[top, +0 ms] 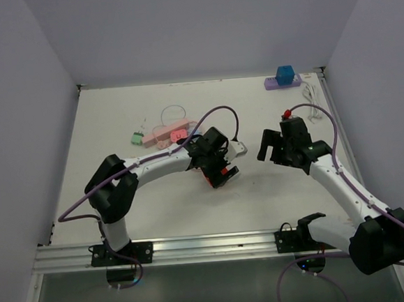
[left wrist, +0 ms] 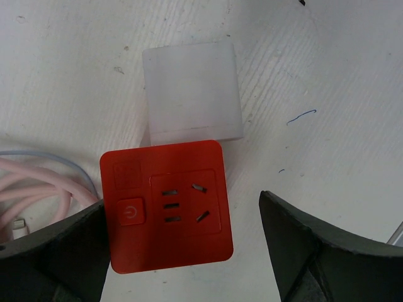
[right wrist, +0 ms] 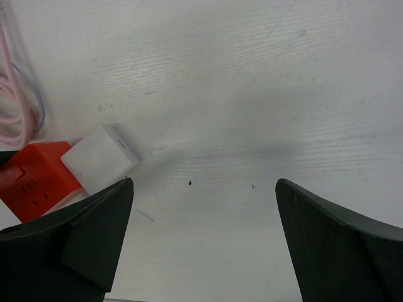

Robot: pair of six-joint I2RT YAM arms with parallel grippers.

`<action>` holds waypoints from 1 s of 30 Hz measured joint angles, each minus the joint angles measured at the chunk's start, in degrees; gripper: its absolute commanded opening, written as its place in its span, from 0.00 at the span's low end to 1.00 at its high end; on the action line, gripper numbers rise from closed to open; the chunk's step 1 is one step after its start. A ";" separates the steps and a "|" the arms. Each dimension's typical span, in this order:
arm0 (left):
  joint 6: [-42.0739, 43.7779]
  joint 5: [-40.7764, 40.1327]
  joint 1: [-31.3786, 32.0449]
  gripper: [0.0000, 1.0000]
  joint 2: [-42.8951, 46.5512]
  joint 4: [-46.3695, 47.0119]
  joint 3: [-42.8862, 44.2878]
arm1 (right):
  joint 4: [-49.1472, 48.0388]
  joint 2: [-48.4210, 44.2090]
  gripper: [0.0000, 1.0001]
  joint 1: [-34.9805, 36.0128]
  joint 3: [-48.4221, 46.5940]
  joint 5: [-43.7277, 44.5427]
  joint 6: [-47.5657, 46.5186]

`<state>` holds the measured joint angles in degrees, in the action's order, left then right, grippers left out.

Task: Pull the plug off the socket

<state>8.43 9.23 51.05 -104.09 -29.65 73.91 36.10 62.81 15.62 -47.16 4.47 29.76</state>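
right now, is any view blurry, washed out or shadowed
Left wrist view: red socket sharp, white plug washed out, its edges soft. Right wrist view: a soft grey shadow band crosses the table, and focus is fair. Top view: even light, no glare.

Socket (left wrist: 165, 204): bright red all over, with a red power button bearing a pale ring mark and dark slots.
Plug (left wrist: 192, 91): plain frosted white.
Cable (left wrist: 38, 189), left of the socket: pale pink, with a thin light-blue strand beside it.
Table (left wrist: 327, 75): white with fine grey grain lines and small blue and dark pen marks.
Far-right strip (top: 293, 82): lilac, carrying a blue cube (top: 285, 73).
Far-left strip (top: 169, 134): pink.
Small plug (top: 138, 137): green.
Arms (top: 154, 167): white links, black joints, purple wiring.
Left gripper fingers (left wrist: 60, 251): dark grey.
Right gripper fingers (right wrist: 340, 239): dark grey.
Walls (top: 192, 26): pale grey-lilac.
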 measured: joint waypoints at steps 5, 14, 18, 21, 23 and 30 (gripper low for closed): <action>0.52 -0.48 0.11 0.81 -0.90 -0.55 0.02 | -1.62 0.00 0.99 -0.04 0.70 -2.38 -0.22; 0.90 0.17 0.11 0.49 -0.92 0.70 -0.26 | -3.52 0.00 0.98 -0.26 1.29 -4.74 -0.35; 0.70 0.61 0.11 0.28 -0.66 2.73 -1.22 | -4.02 0.00 0.98 -0.26 2.01 -6.34 -0.33; 0.55 0.68 0.11 0.13 0.66 5.27 -3.41 | -4.90 0.00 0.98 -0.26 2.43 -8.52 -0.24; 0.04 0.61 0.15 0.05 2.38 7.37 -5.97 | -5.73 0.02 0.97 -0.26 2.51 -10.40 -0.09; -3.85 -1.66 0.15 0.00 13.68 12.52 -17.92 | -11.37 1.40 0.97 -0.26 2.51 -20.92 2.27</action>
<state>4.58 7.57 51.20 -90.41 -17.12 55.99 24.73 64.20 15.35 -44.64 -16.45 32.03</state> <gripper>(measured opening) 0.655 0.971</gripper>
